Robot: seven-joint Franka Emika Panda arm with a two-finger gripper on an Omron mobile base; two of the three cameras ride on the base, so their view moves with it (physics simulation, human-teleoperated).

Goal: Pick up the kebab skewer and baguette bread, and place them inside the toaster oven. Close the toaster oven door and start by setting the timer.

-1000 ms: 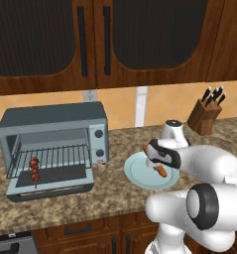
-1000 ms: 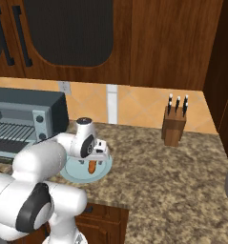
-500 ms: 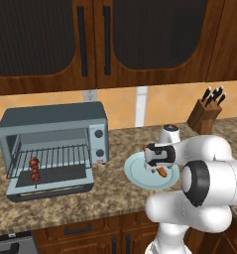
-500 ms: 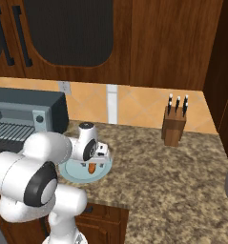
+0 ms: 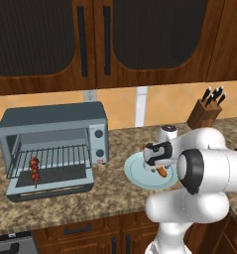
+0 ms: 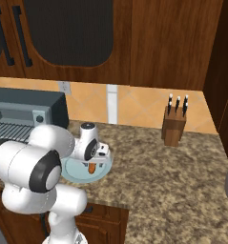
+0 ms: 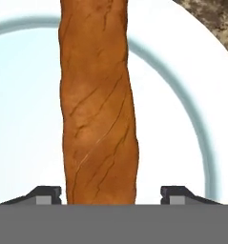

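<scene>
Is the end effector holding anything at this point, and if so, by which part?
Nothing is held yet. The end effector straddles the baguette bread on the plate, with a gap between each finger and the loaf.

Rendered home kitchen. Evidence: dark wood wall cabinets [image 5: 95,42] with bar handles; speckled granite counter [image 6: 172,190]; tan tiled backsplash [image 6: 134,102]; toaster oven [image 5: 53,144]; knife block [image 6: 174,125]; plate [image 5: 140,174]; base cabinet drawers [image 5: 85,230] beneath.
</scene>
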